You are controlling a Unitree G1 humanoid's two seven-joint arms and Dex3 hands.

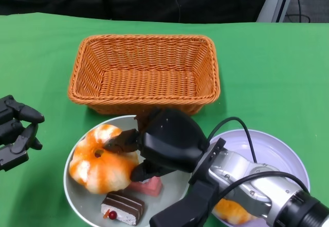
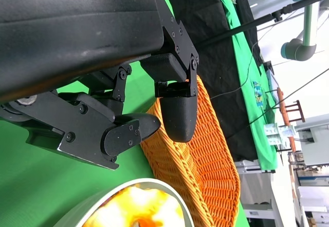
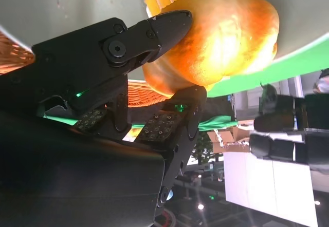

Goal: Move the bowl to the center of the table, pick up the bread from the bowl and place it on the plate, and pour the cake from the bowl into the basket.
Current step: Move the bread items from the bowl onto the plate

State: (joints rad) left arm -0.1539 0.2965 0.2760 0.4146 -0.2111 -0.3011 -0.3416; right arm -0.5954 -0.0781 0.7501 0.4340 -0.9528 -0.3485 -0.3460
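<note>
The grey bowl (image 1: 72, 186) stands at the table's near edge, in front of the basket (image 1: 146, 73). It holds a round orange bread (image 1: 97, 168), a pink cake piece (image 1: 149, 187) and a chocolate cake piece (image 1: 122, 208). My right hand (image 1: 164, 145) reaches over the bowl and grips the bread, one fingertip (image 3: 164, 26) on its top and others against its side. The bread (image 3: 226, 37) still lies in the bowl. The pale plate (image 1: 277, 150) sits at the right under my right forearm. My left hand (image 1: 15, 129) hovers left of the bowl, holding nothing, its fingers (image 2: 154, 114) close together.
The woven basket (image 2: 200, 155) has nothing in it and stands close behind the bowl. Another orange bread-like piece (image 1: 234, 212) lies on the plate, mostly hidden by my right arm. Green cloth covers the table; its far edge runs behind the basket.
</note>
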